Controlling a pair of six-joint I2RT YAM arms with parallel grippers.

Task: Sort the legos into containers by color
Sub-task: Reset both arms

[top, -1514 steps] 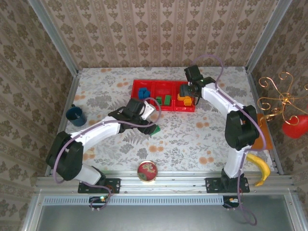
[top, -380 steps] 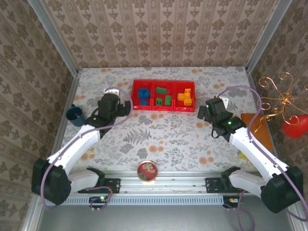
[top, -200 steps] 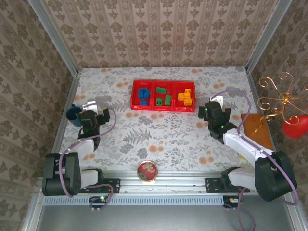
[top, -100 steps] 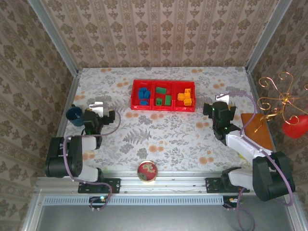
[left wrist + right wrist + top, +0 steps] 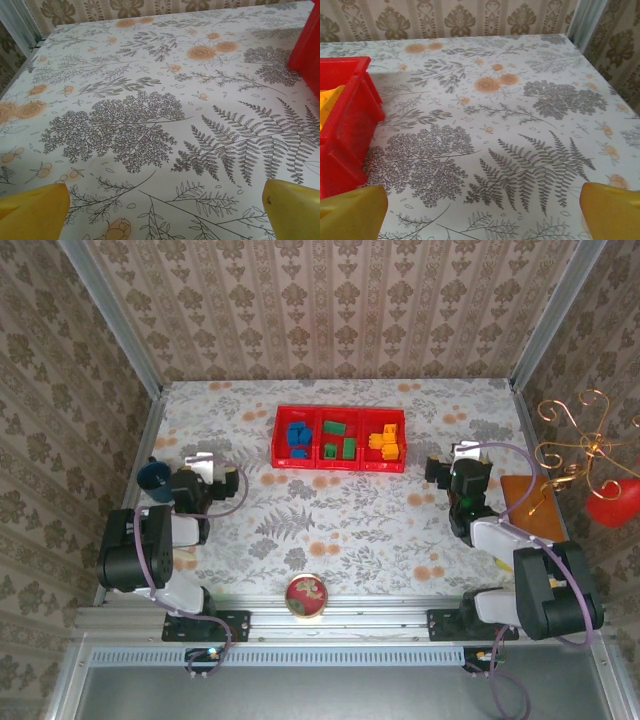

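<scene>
The red tray (image 5: 340, 462) stands at the back middle of the table. Its left compartment holds blue legos (image 5: 297, 435), the middle one green legos (image 5: 340, 440), the right one orange legos (image 5: 384, 443). My left gripper (image 5: 203, 472) rests low at the left, well clear of the tray, open and empty (image 5: 162, 215); the tray's corner (image 5: 307, 45) shows at the right of its wrist view. My right gripper (image 5: 465, 462) sits right of the tray, open and empty (image 5: 482, 215), with the tray's wall (image 5: 350, 130) and an orange lego (image 5: 330, 100) at its left.
A dark blue cup (image 5: 153, 475) stands just left of the left gripper. A round red-rimmed dish (image 5: 306, 596) sits at the near edge. An orange board (image 5: 530, 505) and a gold wire stand with a red ornament (image 5: 610, 502) are at the right.
Both arms have pulled back from the tray and folded down toward their bases. The green block the left gripper carried earlier now lies in the middle compartment.
</scene>
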